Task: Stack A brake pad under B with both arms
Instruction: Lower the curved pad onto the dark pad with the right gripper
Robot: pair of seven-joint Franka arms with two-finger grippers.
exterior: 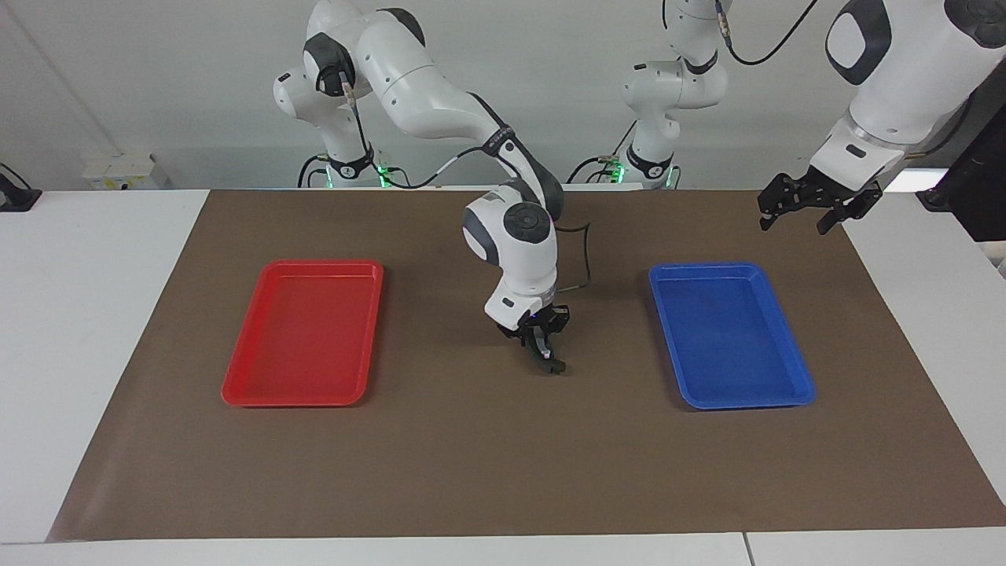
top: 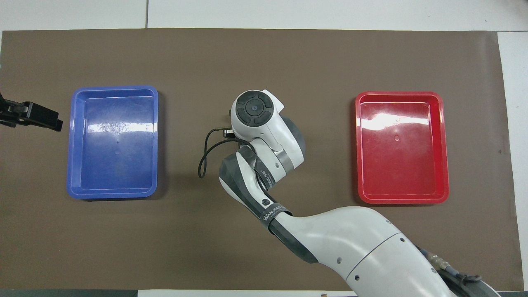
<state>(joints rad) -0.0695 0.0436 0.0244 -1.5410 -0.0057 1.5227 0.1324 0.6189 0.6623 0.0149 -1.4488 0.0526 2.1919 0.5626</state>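
A brake pad (exterior: 556,365), small, dark grey-black and seen edge-on, is hanging pinched in the right gripper (exterior: 548,358), whose fingertips are pressing together on it over the bare brown mat (exterior: 503,472). It is sitting midway between the glossy red plastic tray (exterior: 302,399) and the glossy blue plastic tray (exterior: 747,404), with open room all round. The left gripper (exterior: 803,214) is waiting spread wide and empty over the mat's edge.

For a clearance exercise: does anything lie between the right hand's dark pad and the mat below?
Nothing visible: the mat under the right hand and its dark pad is bare; the red tray and blue tray stand aside.
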